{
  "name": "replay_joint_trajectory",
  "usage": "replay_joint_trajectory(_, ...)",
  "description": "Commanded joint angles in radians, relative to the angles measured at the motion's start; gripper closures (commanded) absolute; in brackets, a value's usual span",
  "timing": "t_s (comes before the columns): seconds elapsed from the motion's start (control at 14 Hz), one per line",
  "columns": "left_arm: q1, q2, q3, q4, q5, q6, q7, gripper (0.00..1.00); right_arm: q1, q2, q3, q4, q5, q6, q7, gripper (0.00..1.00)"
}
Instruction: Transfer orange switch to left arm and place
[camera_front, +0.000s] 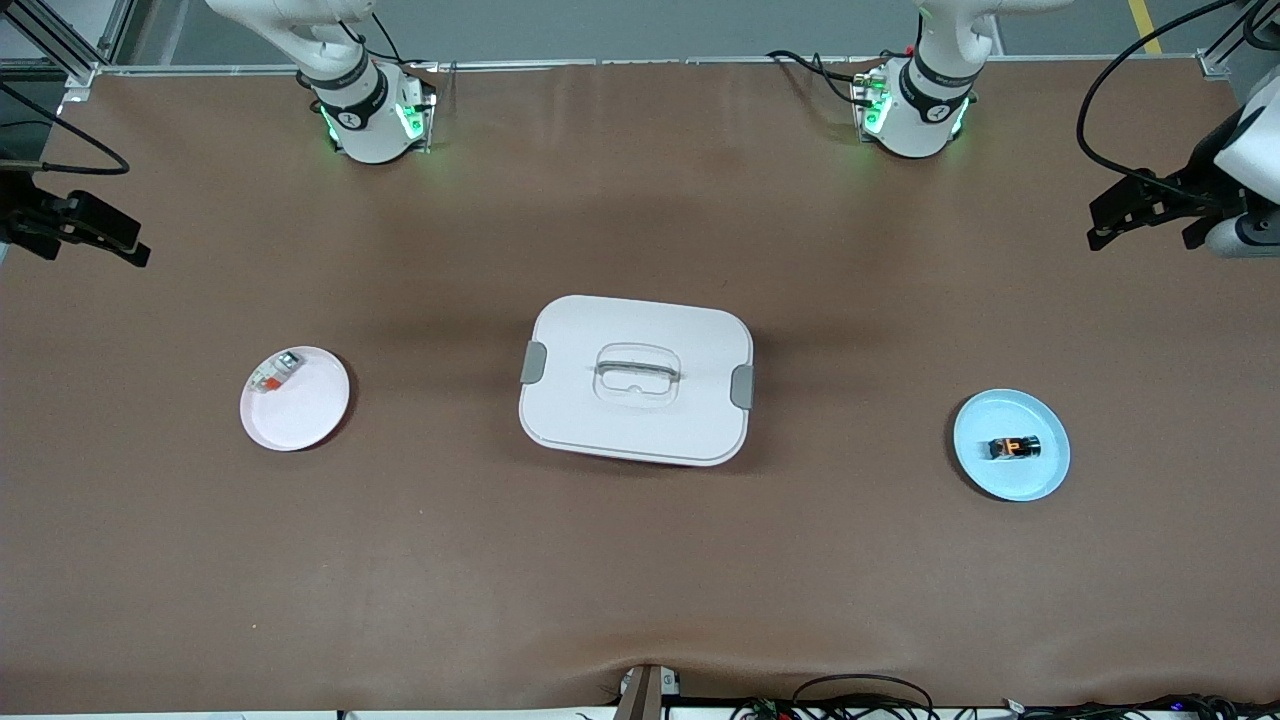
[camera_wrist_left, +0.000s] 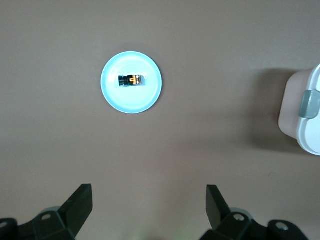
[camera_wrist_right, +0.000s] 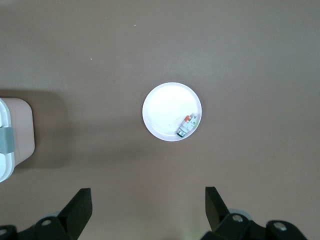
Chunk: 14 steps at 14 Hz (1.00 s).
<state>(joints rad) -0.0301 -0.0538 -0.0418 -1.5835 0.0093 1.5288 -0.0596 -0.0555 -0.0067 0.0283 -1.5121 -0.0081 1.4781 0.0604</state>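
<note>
You are looking down on a brown table with two white robot arms based along its top edge. At the centre sits the box, a large white container with grey side latches, lid on. At about three o'clock from the box, well apart from it toward the left arm's end of the table, lies a pale blue plate. The orange switch rests on that plate near its middle, a tiny black block with a glowing amber face. At about nine o'clock from the box, toward the right arm's end, lies a pale pink plate with a small white-grey piece bearing a red mark at its rim.

The left gripper hangs in the air over the table's edge at the left arm's end, at roughly one o'clock from the blue plate. Its fingers stand wide apart and hold nothing. The right gripper hangs over the table's edge at the right arm's end, at roughly ten o'clock from the pink plate, fingers also spread wide and empty
</note>
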Motion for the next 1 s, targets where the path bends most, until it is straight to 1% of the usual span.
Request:
replay_joint_trajectory(0.0,-0.005,-0.018,-0.003,-0.010,-0.018,-0.007,0.003,0.00,-0.018,-0.001,0.012,0.015,-0.012,-0.009,-0.057,0.00)
replay_joint_trajectory(0.64,0.004,-0.001,-0.001,0.010,-0.015,-0.019,0.003,0.00,-0.017,-0.001,0.012,0.015,-0.015,-0.010,-0.059,0.00)
replay_joint_trajectory(0.79,-0.004,0.008,-0.001,0.037,-0.006,-0.019,-0.008,0.00,-0.017,-0.001,0.013,0.015,-0.015,-0.009,-0.059,0.00)
replay_joint_trajectory(0.93,-0.004,0.011,-0.001,0.045,-0.008,-0.022,-0.009,0.00,-0.015,-0.001,0.013,0.015,-0.015,-0.009,-0.059,0.00)
